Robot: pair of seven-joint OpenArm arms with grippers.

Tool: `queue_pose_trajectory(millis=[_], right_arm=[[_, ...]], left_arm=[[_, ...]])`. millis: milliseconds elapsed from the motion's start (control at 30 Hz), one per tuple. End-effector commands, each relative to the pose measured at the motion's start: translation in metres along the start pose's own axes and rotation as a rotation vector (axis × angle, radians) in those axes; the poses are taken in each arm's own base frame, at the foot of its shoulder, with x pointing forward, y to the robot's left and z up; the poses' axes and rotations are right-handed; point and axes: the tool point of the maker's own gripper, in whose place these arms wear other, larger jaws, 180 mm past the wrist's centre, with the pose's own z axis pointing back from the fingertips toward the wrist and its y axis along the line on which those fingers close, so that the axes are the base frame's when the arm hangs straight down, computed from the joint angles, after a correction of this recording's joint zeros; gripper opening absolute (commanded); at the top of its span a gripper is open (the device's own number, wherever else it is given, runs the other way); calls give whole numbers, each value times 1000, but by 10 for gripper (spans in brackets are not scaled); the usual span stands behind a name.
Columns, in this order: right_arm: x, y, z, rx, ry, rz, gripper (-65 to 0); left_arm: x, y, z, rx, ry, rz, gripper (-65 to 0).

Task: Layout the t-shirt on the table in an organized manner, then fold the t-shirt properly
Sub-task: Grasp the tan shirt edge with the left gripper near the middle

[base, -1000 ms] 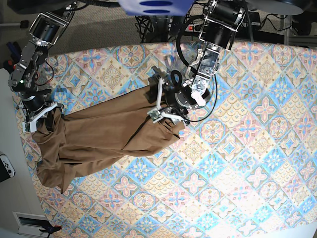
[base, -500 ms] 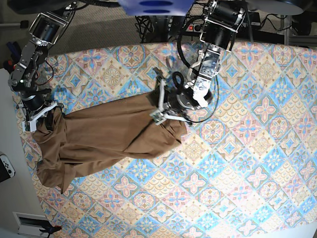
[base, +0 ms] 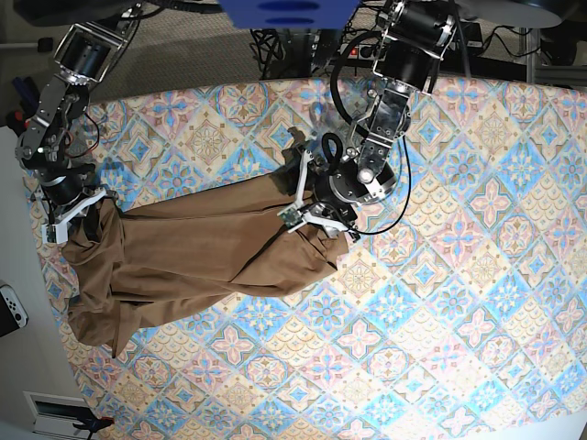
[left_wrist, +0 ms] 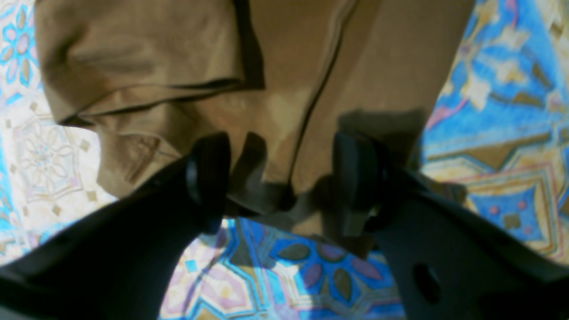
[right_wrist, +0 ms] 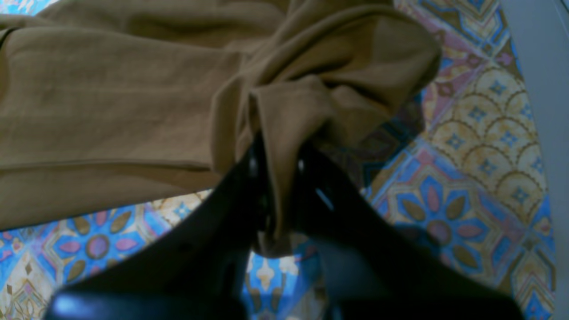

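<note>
Spreading the t-shirt [base: 197, 257] flat on the table [base: 459, 302] comes first. My right gripper [right_wrist: 275, 178] pinches a bunched corner tight. My left gripper [left_wrist: 280, 178] is spread apart over the other end, so it should close, then pull gently away.

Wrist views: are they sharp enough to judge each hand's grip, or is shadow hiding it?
Left wrist: soft focus, left hand silhouetted, jaws apart over the t-shirt, casting shadow. Right wrist: right hand dark and blurred, yet a cloth bunch visibly pinched. Base: sharp, evenly lit.
</note>
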Motion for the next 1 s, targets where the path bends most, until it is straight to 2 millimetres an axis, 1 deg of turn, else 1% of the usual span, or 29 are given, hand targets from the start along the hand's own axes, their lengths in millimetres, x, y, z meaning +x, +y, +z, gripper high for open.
queue_pose_trajectory(millis=[0, 67, 167, 300, 333, 433, 500, 533, 600, 700, 767, 800, 867, 967], right_arm=[[21, -4, 4, -2, -62, 14, -650], [21, -4, 4, -2, -62, 14, -650], [21, -4, 4, -2, -62, 14, -650], [21, -4, 4, -1, -62, 15, -650], [21, -4, 4, -1, -62, 15, -650], [21, -4, 4, -1, -62, 15, -650], [12, -4, 5, -1, -44, 14, -650], [11, -4, 6, -1, -43, 18, -650], [11, -4, 7, -1, -42, 19, -650], [11, -4, 7, -1, -42, 19, -650], [11, -4, 7, -1, -42, 19, -650], [11, -4, 7, -1, -42, 19, -650], [11, -4, 7, -1, -42, 19, -650], [11, -4, 7, -1, -42, 19, -650]], left_arm=[[18, 6, 3, 25, -45, -22, -320], [16, 10, 2, 46, -25, -41, -321], [22, 20, 3, 68, -31, -58, -322], [25, 29, 5, 86, -35, -66, -322], [25, 30, 5, 87, -32, -67, -322], [15, 27, -3, 67, -2, -58, -329], [13, 28, -7, 59, 12, -61, -347], [12, 26, -9, 53, 17, -58, -359], [11, 25, -10, 50, 20, -56, -377], [12, 24, -10, 47, 15, -53, -382], [22, 24, -5, 56, -14, -59, -381], [25, 20, -2, 54, -27, -66, -381], [39, 11, 6, 58, -65, -103, -381], [42, 7, 6, 51, -70, -120, -381]])
